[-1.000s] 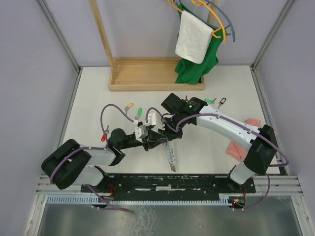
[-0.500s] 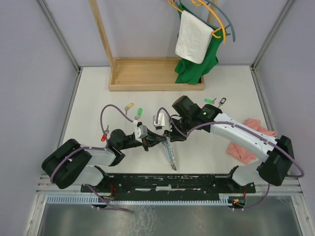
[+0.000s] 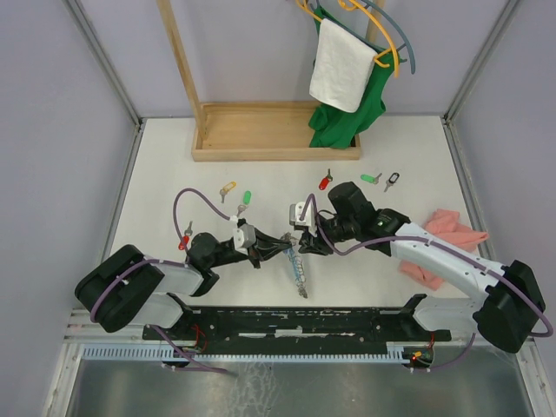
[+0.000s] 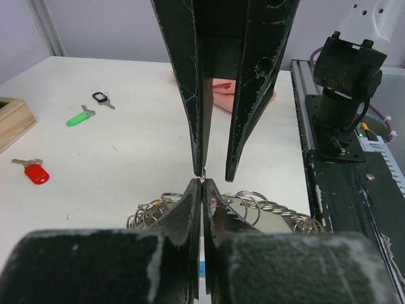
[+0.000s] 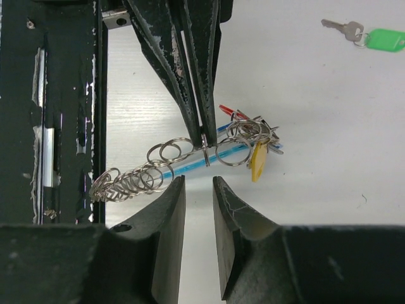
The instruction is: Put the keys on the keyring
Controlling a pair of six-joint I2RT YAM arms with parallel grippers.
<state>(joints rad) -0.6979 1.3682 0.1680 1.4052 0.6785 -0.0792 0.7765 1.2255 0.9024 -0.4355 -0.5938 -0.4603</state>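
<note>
In the top view the left fingers and right fingers meet tip to tip over the upper end of the keyring. It hangs above the table between the arms, and the grasp is too small to read there. The right wrist view shows the left fingers clamped on one small ring of the coil beside the tagged bunch, and the right fingers slightly parted, holding nothing. The left wrist view hides much of the loop behind its own fingers but shows loose keys: red, green and black.
</note>
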